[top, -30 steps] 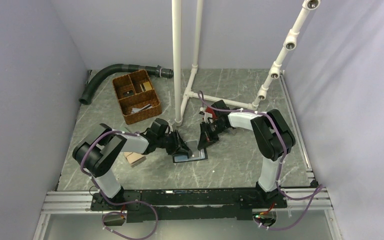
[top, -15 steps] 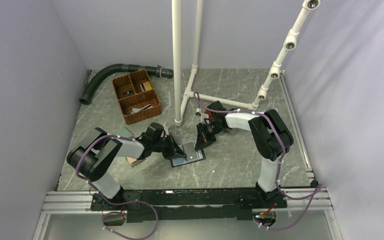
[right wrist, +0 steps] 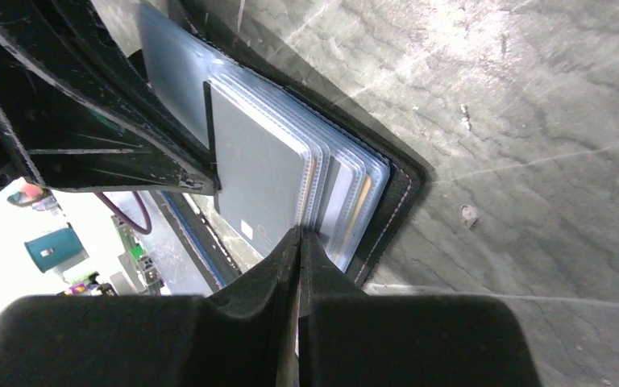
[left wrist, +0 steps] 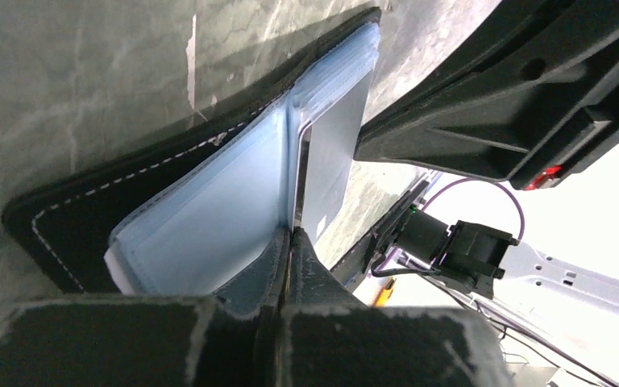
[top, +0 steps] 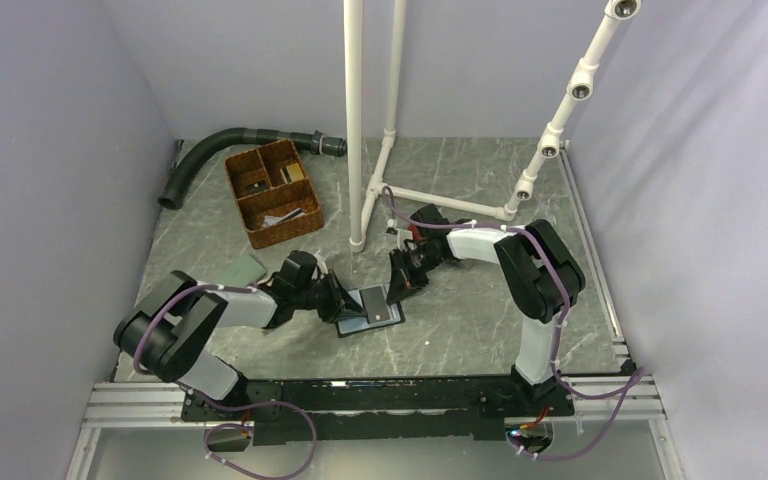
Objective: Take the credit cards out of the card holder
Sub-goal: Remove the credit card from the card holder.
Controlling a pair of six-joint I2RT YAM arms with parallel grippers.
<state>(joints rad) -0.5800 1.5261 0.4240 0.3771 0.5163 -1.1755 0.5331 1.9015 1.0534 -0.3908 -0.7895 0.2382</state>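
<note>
The card holder (top: 372, 313) lies open on the table, black-edged with light blue clear sleeves (left wrist: 209, 210). My left gripper (top: 338, 300) is shut on a sleeve at its left end (left wrist: 290, 235). My right gripper (top: 397, 286) is shut on the edge of the stacked sleeves at its right end (right wrist: 300, 232). A dark grey card (right wrist: 258, 173) sits in the top sleeve and also shows in the left wrist view (left wrist: 334, 161). A thin orange-yellow card edge (right wrist: 363, 203) shows between lower sleeves. Both cards are inside the holder.
A wicker basket (top: 272, 192) and a black hose (top: 222, 145) lie at the back left. A white pipe frame (top: 355, 130) stands just behind the card holder. A green wallet (top: 239, 270) lies behind the left arm.
Both grippers and the card holder have slid a little to the left and nearer. The left arm has stretched out lower and further left. The left gripper has closed; the right stays shut.
</note>
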